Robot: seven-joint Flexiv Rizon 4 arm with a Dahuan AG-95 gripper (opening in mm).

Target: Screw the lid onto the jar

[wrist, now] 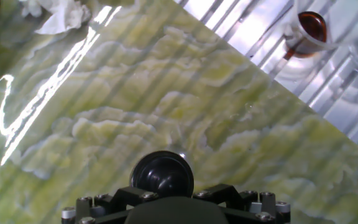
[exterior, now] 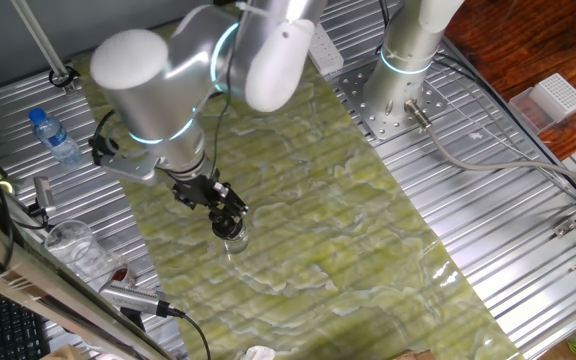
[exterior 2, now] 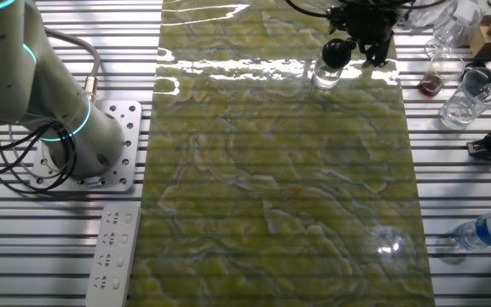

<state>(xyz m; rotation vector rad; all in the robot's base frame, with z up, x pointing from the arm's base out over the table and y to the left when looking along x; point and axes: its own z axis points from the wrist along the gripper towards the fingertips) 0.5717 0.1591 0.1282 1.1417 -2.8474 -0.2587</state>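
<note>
At lower left of centre in one fixed view, the gripper (exterior: 230,222) is wide open over the black lid (exterior 2: 337,52), which sits atop the clear jar (exterior 2: 328,75) standing on the green marbled mat (exterior 2: 280,179).

A blue-capped bottle (exterior: 53,137), a clear cup (exterior 2: 470,95) and a power strip (exterior 2: 112,252) were seen on the bench (exterior: 528,250).

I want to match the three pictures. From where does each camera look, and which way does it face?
One fixed view: high, beside the mat, looking down; shows the arm, the gripper over the jar.
Other fixed view: high, opposite side; shows the arm base, gripper, jar.
Hand view: on the hand, looking along the fingers; shows the lid.
All share the lid and green mat.
</note>
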